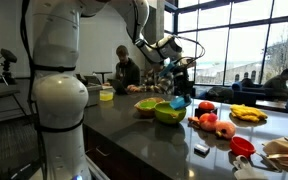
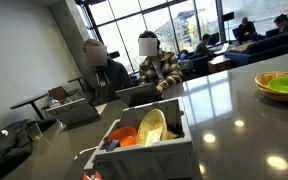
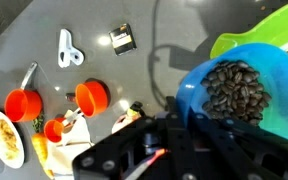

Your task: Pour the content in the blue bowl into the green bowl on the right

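In the wrist view the blue bowl [image 3: 234,90] is full of dark coffee beans, and my gripper [image 3: 180,126] is shut on its near rim. The green bowl [image 3: 274,30] lies just beyond it at the top right, its rim partly under the blue bowl's far edge. In an exterior view the gripper [image 1: 180,84] holds the blue bowl [image 1: 178,101] just above and beside the green bowl [image 1: 167,114] on the dark counter. The blue bowl is tilted toward the green bowl and the beans are still inside it.
On the counter [image 3: 164,40] are three red cups [image 3: 92,96], a white scissor-like tool [image 3: 68,48], a small black card [image 3: 123,39] and a plate of food [image 3: 2,140]. Fruit [image 1: 212,122] and a yellow-rimmed bowl [image 1: 146,105] stand near the bowls. A grey bin [image 2: 144,140] shows in an exterior view.
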Controlling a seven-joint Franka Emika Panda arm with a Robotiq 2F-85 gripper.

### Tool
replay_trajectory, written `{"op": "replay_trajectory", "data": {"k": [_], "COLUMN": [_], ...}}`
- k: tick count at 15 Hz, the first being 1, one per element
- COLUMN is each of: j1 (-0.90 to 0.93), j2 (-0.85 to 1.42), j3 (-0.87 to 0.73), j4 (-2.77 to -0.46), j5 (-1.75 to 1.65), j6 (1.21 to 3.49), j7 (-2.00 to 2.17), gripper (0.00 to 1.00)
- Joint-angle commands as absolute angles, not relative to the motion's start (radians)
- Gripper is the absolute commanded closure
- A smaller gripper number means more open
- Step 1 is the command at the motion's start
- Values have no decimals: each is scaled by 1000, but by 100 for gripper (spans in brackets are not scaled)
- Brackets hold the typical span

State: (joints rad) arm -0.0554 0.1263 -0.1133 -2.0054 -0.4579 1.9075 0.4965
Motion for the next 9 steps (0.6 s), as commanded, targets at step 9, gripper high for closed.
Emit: {"op": "replay_trajectory", "data": {"k": [9], "j1": [28], "j2": [198], "j3": [-70], "j4": [-1912], "j5": [-500], "j6": [1784], "j7": [752], "gripper": [99]}}
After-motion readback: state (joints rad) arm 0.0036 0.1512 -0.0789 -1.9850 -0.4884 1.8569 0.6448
